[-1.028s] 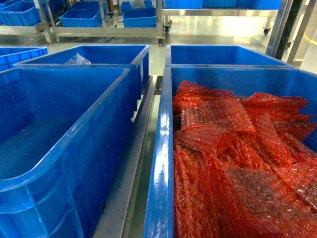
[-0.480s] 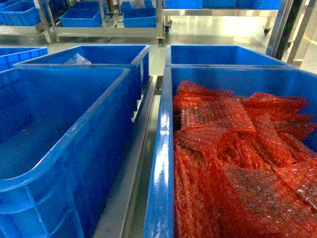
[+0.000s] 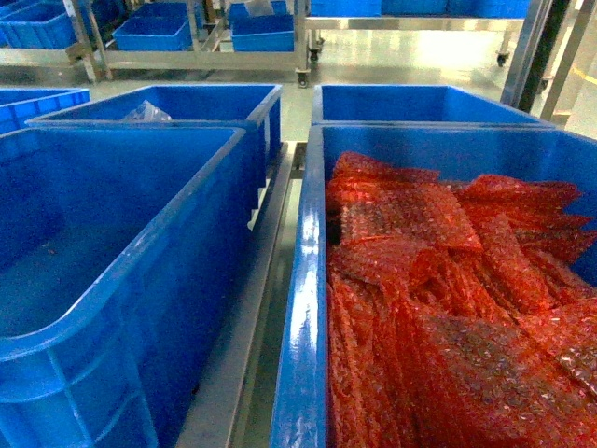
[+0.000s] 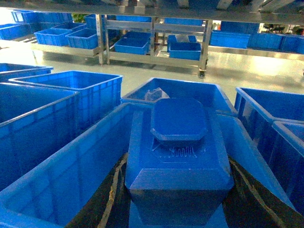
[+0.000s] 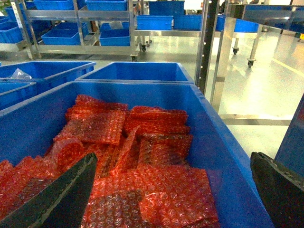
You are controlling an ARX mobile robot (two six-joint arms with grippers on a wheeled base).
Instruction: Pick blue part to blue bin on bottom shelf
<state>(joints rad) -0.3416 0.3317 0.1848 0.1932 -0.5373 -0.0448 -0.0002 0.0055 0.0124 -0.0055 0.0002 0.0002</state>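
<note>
One blue part [image 4: 178, 156] betw. left gripper [image 4: 176, 209] jaws.

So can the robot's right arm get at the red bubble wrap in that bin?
Probably yes. The right gripper hangs open right above the red bubble wrap, and the blue bin has no lid, so nothing seems to block it.

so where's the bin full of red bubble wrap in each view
Head: the bin of red bubble wrap fills the lower right.
Left wrist: not clearly in it; only blue bins, none showing wrap.
Right wrist: it fills the centre and lower frame.
Shared landmark: the steel rack of blue bins behind.
</note>
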